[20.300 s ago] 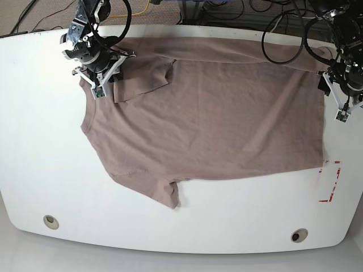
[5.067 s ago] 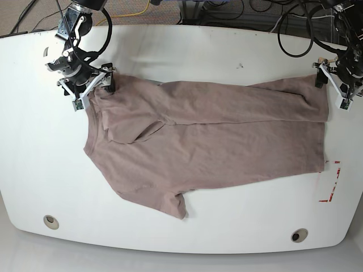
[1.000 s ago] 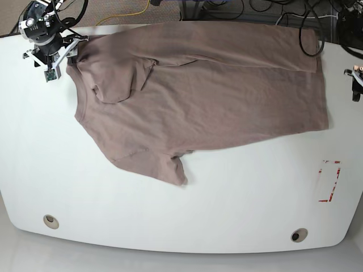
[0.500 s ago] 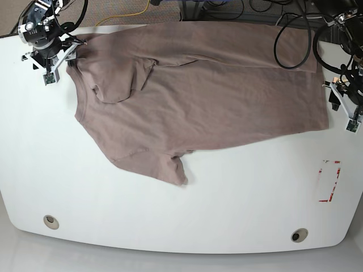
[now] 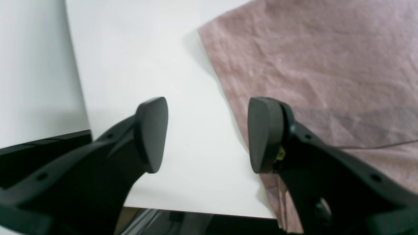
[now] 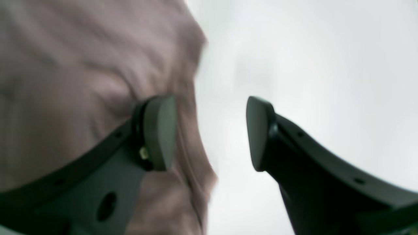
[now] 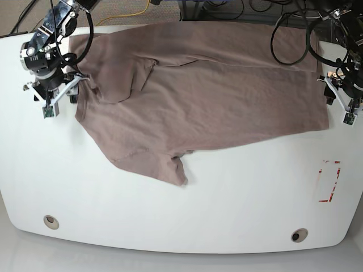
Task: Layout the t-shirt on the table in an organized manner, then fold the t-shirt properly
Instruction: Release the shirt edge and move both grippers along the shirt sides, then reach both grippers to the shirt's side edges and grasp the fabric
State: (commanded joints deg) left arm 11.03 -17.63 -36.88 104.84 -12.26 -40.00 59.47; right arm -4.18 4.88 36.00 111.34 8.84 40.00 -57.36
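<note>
The taupe t-shirt [image 7: 215, 90] lies spread over the far half of the white table [image 7: 170, 226], its far edge reaching the table's back edge. One sleeve [image 7: 116, 79] is folded onto the chest, and the other [image 7: 170, 169] points toward the front. My right gripper [image 7: 57, 99] hovers open at the shirt's left edge; the blurred right wrist view shows the shirt [image 6: 81, 71] under one finger [image 6: 160, 130]. My left gripper [image 7: 339, 105] is open at the hem, straddling the cloth edge [image 5: 310, 65] and bare table [image 5: 202, 98].
A red tape rectangle [image 7: 329, 181] marks the front right. Two grey grommets [image 7: 51, 221] [image 7: 299, 234] sit near the front edge. Black cables [image 7: 289, 34] loop over the back right corner. The table's side edge [image 5: 78, 98] runs close beside my left gripper.
My right gripper has moved from the far left corner down along the shirt's left edge. My left gripper has come in toward the hem. The shirt has stayed put over the last second.
</note>
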